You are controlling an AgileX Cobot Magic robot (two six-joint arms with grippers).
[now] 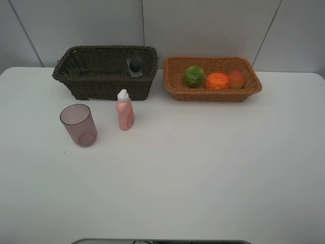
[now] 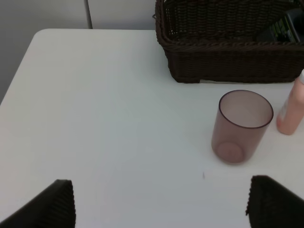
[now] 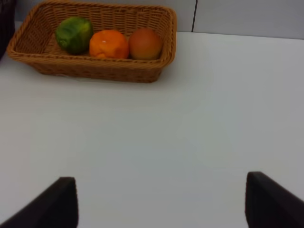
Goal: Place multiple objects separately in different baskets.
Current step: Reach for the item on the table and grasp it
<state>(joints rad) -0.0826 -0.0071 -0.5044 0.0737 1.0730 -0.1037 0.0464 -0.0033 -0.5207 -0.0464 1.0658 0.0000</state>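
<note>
At the back of the white surface (image 1: 203, 168) sit two woven baskets, side by side and just apart. On the left, the dark basket (image 1: 86, 81): deep, tight brown wicker, rectangular, and a grey-green square bottle (image 1: 134, 65) leans in its right end. On the right, the tan basket (image 1: 213, 94): shallower, open orange weave, flared rim. Three round fruits line up inside it, touching in a row: a dimpled green fruit (image 1: 194, 75), a bright orange (image 1: 217, 81), then a smooth red-yellow peach (image 1: 235, 79) at the right end.

Out in front of the dark basket, two things stand upright on the bare surface. A pink bottle (image 1: 124, 112) with a white cap, matte plastic, stands near the basket's right front corner. Beside it, to the left and apart, is a translucent mauve cup (image 1: 78, 124), smooth-walled, mouth up.

Now the tools: the left tool (image 2: 159, 202) hangs spread wide over the surface, dark fingers at each lower corner of its view, gripping nothing, the cup just ahead. The right tool (image 3: 161, 202) is equally wide, nothing between its fingers, with the tan basket well ahead.
</note>
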